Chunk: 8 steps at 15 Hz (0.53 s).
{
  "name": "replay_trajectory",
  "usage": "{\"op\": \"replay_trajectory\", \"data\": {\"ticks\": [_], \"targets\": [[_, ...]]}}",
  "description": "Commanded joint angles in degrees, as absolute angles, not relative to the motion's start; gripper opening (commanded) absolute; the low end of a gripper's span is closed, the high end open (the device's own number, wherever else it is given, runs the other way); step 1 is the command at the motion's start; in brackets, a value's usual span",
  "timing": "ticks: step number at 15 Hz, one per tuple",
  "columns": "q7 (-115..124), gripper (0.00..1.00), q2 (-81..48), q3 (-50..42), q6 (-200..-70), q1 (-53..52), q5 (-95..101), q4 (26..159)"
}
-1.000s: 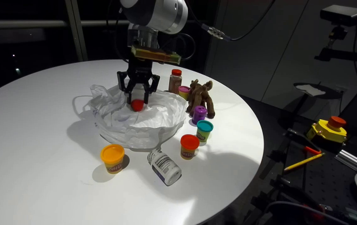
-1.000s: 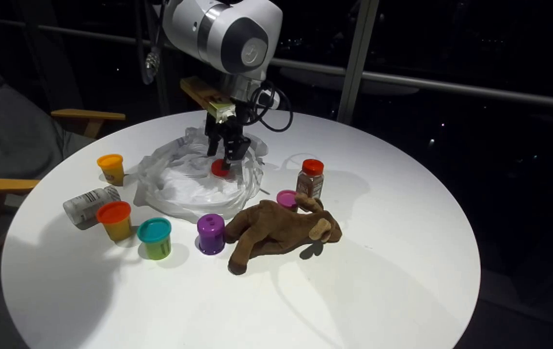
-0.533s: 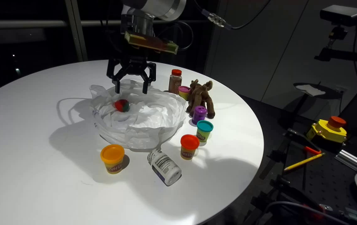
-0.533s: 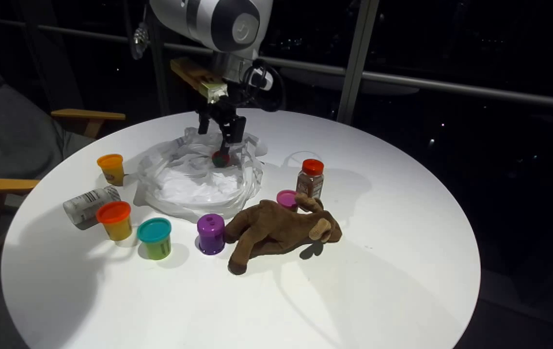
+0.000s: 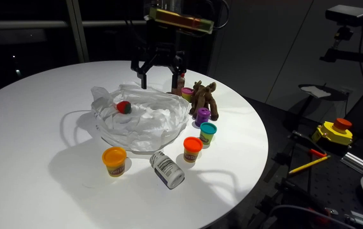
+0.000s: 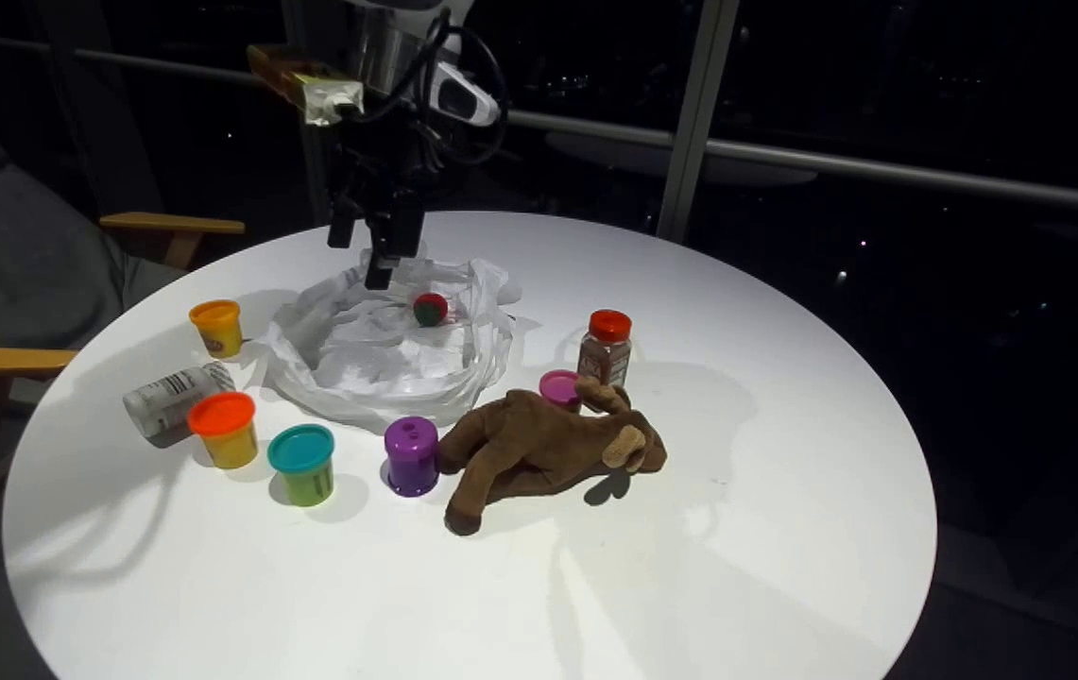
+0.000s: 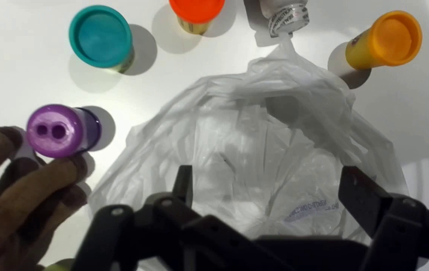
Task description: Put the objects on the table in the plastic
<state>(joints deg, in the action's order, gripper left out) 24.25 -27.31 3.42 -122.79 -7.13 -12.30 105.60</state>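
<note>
My gripper [image 5: 159,88] is open and empty above the white plastic bag [image 5: 140,141]. In the wrist view the open jaws [image 7: 267,180] hang over the bag's crumpled inside [image 7: 233,131]. A red and green strawberry-like toy [image 5: 123,107] lies in the bag; it is hidden in the wrist view. Around the bag stand an orange-lidded tub [image 5: 115,161], a red-lidded tub [image 5: 192,149], a teal-lidded tub [image 5: 207,133] and a purple sharpener [image 5: 202,116]. A white bottle [image 5: 167,170] lies on its side. Beyond are a brown plush animal [image 5: 203,98], a pink-lidded tub [image 6: 559,388] and a red-lidded jar [image 6: 606,348].
The round white table [image 6: 690,567] carries everything. The plush animal's legs [image 7: 30,195] lie close beside the purple sharpener in the wrist view. A grey chair [image 6: 19,236] stands near the table. A yellow box with a red button [image 5: 333,133] is off the table.
My gripper has let go of the red and green toy, which now lies in the bag. The gripper has opened, risen and moved across above the bag, toward the tubs' side.
</note>
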Motion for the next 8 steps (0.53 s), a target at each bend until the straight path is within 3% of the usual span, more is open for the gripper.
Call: {"op": "replay_trajectory", "data": {"ticks": [1, 8], "targets": [[25.64, 1.0, -15.66, 2.02, -128.38, -6.83, -13.6, 119.86], [26.36, 1.0, -4.59, -0.47, -137.22, -3.3, -15.13, 140.04]]}}
